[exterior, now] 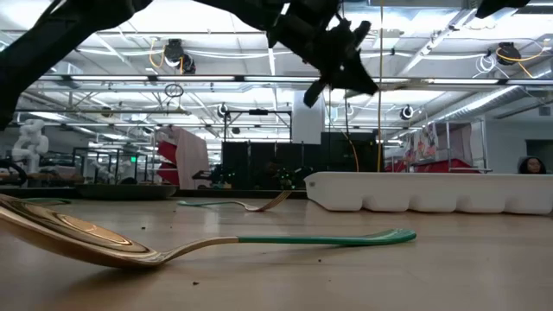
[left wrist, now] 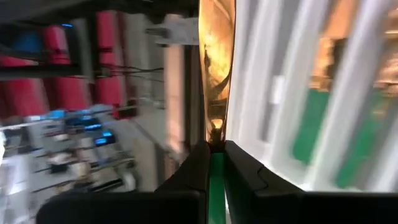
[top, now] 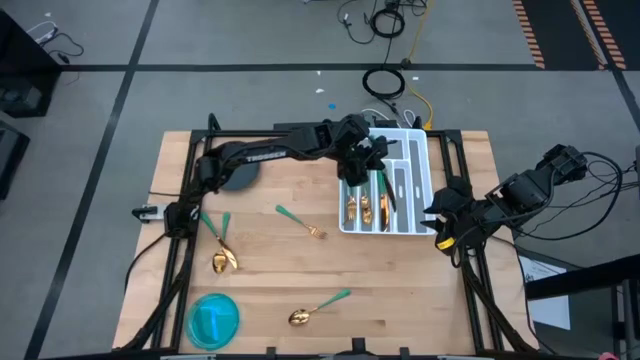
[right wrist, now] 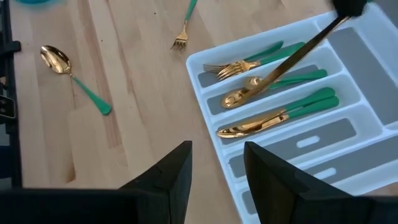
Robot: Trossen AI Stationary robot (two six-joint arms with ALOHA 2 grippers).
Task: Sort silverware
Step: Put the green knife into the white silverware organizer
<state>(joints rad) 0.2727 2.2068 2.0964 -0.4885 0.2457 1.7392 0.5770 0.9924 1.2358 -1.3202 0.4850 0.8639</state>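
My left gripper (top: pixel 374 165) hangs over the white tray (top: pixel 420 150) at the far right, shut on a knife (right wrist: pixel 292 53) with a gold blade and green handle. The blade slants down over the tray's middle compartments. These hold forks (right wrist: pixel 239 64), two spoons (right wrist: pixel 249 94) and two knives (right wrist: pixel 261 124). Loose silverware lies flat on the wooden table: a fork (top: pixel 302 222), two pieces (top: pixel 222 255) at the left, and a spoon (top: pixel 318 308) near the front. My right gripper (right wrist: pixel 217 163) waits open beside the tray's near right corner. My left gripper pinches the knife's green handle (left wrist: pixel 216 177) between its two fingers, close to where the gold blade (left wrist: pixel 217 68) begins. The fingers lie along the knife, which sticks out ahead of them and slants down over the tray. Whether its tip touches anything in the tray, I cannot tell.
A dark round plate (top: pixel 238 175) sits at the far left under the left arm. A blue bowl (top: pixel 213 320) stands at the near left corner. Bare wood lies between the loose fork and the near spoon.
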